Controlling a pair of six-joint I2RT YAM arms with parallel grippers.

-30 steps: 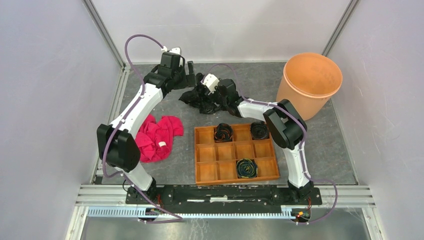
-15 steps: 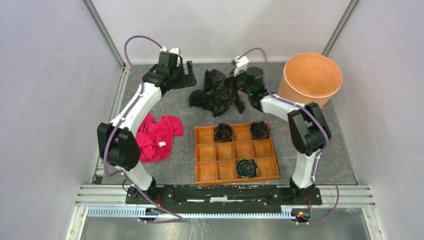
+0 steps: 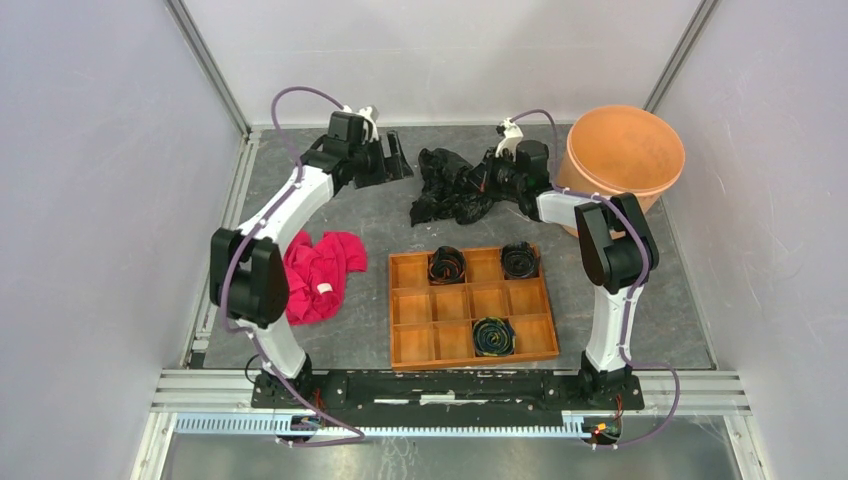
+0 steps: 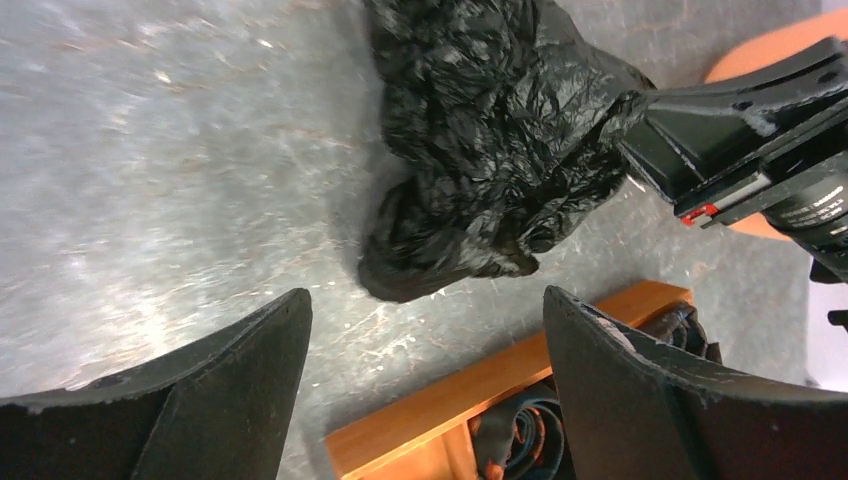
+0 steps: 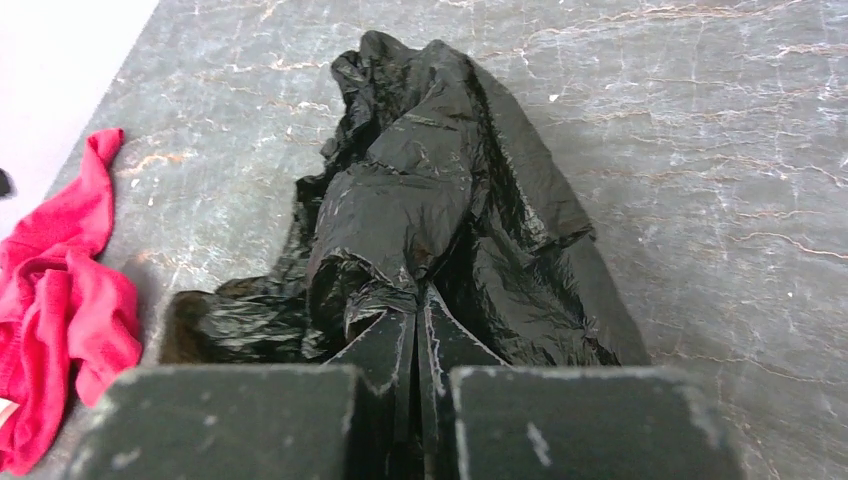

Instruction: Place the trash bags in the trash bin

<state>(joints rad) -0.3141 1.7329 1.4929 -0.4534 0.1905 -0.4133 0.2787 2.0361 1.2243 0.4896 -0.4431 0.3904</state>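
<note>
Right gripper (image 5: 415, 300): I see it pinching the trash bag (image 3: 450, 185), upper centre.
Left gripper (image 4: 425, 300): spread wide, empty.
Trash bin (image 3: 625, 150): upper right.

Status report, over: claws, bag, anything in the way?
Right claw shut on bag. Left claw open, empty, beside it. Bag outside bin. Nothing in the way.

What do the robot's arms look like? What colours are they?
The left arm and right arm are made of white tube parts joined by chunky black joints. A thin purple cable loops along each one. The left gripper and right gripper have flat, matt black fingers, scuffed at the edges.
</note>
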